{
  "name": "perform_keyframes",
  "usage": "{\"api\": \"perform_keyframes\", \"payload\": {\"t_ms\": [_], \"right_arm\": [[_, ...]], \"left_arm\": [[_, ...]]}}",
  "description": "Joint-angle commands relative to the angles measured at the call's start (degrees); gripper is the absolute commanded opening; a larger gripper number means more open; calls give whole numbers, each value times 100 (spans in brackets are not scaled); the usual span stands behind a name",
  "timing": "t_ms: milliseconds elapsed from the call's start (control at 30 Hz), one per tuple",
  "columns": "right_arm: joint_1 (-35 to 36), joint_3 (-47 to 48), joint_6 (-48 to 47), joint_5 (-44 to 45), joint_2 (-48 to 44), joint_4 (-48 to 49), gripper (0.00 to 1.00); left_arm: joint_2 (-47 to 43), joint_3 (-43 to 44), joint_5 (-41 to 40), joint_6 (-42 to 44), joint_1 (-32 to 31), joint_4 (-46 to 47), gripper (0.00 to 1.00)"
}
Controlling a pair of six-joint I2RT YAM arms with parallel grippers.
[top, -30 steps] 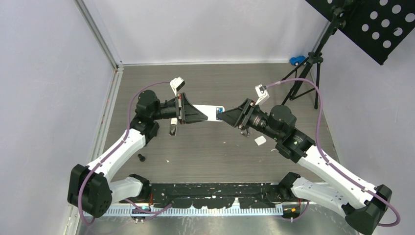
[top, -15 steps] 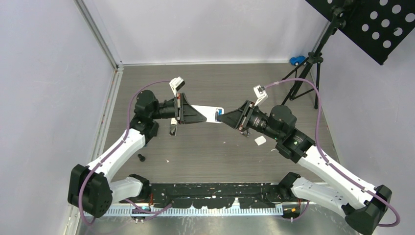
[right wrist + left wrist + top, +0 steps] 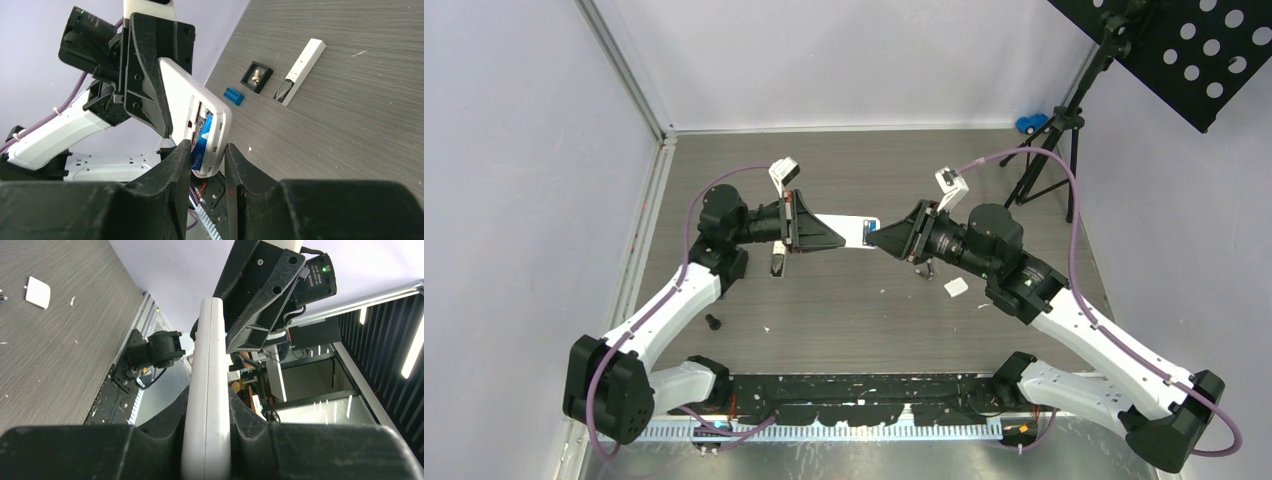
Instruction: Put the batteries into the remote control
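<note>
Lower left, overhead: small black knob (image 3: 712,321) on the table (image 3: 854,320).
Right of centre: small white piece (image 3: 956,287), lying flat.
Left gripper (image 3: 829,240): clenched on the white remote control (image 3: 856,231), held above the table at frame centre.
Right gripper (image 3: 206,147): fingers straddle the remote's open end; grip cannot be told.
Battery (image 3: 201,140): blue-labelled, in the open compartment.
</note>
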Motion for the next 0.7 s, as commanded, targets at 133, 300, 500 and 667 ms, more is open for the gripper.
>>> {"api": "perform_keyframes", "payload": {"t_ms": [133,300,500,667], "right_arm": [[-111,163,359,1406,511,-411,0],[-205,97,492,1599,442,-347,0],[-226,-303,167,1286,260,437,0],[-243,-451,418,768,439,902,0]], "left_arm": [[-231,-142,596,-380,-40,360,0],[-355,-184,714,-386,-44,400,0],[-358,-175,732,-465,-40,531,0],[-323,-219,750,-749,-48,954,0]]}}
